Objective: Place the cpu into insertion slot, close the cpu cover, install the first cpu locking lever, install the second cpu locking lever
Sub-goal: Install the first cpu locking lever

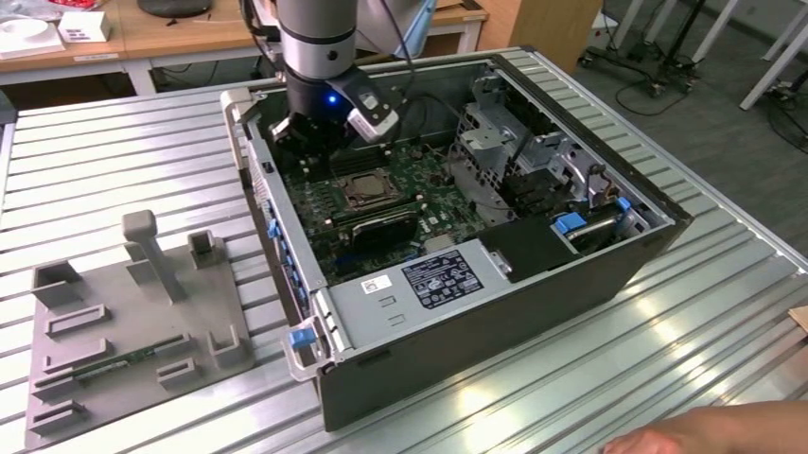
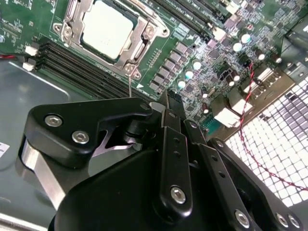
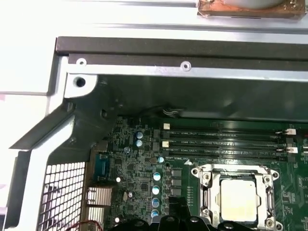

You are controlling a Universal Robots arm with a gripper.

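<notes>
In the insertion slot [image 2: 66, 31] the cpu [image 2: 108, 29] lies seated, the cpu cover [image 2: 142, 44] down around it, so two steps look done. Just beside the slot hangs the gripper [image 2: 171, 101], clenched on nothing, near a thin locking lever [image 2: 130, 85] that looks unlatched; both levers seem left

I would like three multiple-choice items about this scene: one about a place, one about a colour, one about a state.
1. The cpu lies: A on the table; B in the insertion slot; C on the grey tray.
2. The motherboard is: A red; B white; C green.
3. The cpu cover is: A raised upright; B flat over the cpu; C removed.

Answers: 1 B, its silvery top sits inside the socket rim; 2 C, the bare board shows green; 3 B, the metal frame lies flat around the chip.
</notes>
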